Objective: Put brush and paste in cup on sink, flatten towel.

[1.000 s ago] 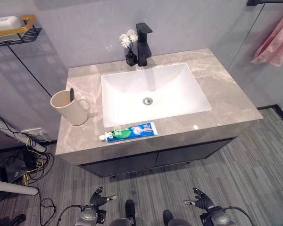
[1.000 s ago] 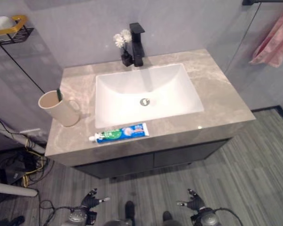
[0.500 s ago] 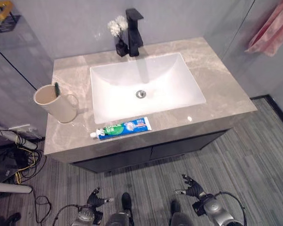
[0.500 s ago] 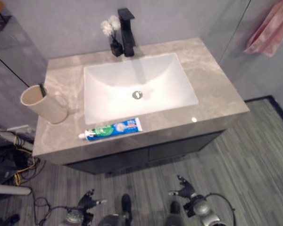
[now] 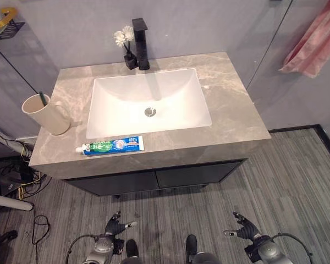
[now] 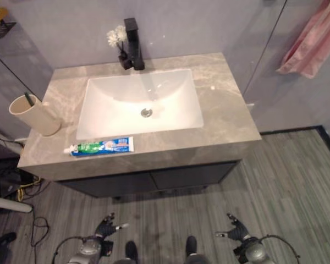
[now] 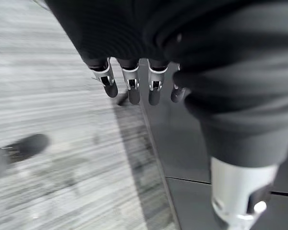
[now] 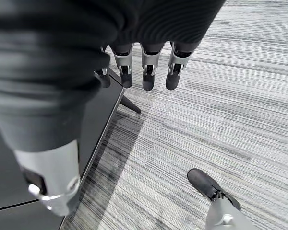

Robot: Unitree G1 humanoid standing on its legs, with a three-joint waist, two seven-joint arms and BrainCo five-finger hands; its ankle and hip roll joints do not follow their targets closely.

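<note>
A beige cup [image 5: 45, 114] stands at the left end of the marble counter [image 5: 231, 104], with a dark green brush [image 5: 43, 99] upright in it. A blue and green toothpaste tube [image 5: 113, 146] lies flat along the counter's front edge, below the white basin [image 5: 176, 107]. A pink towel [image 5: 313, 47] hangs bunched on the wall at the far right. My left hand [image 5: 116, 225] and right hand [image 5: 243, 226] hang low over the floor in front of the cabinet, both open and holding nothing. Their relaxed fingers [image 7: 129, 88] [image 8: 146, 72] point at the floor.
A black tap [image 5: 139, 44] and a small black vase of white flowers [image 5: 124, 47] stand behind the basin. A wire shelf [image 5: 4, 25] hangs on the wall at upper left. Dark cabinet doors [image 5: 154, 179] sit under the counter. Cables [image 5: 14, 187] lie on the floor at left.
The whole picture has shifted: the camera has swung right, so the sink sits further left. Both hands stay low and open; the right hand shows further right.
</note>
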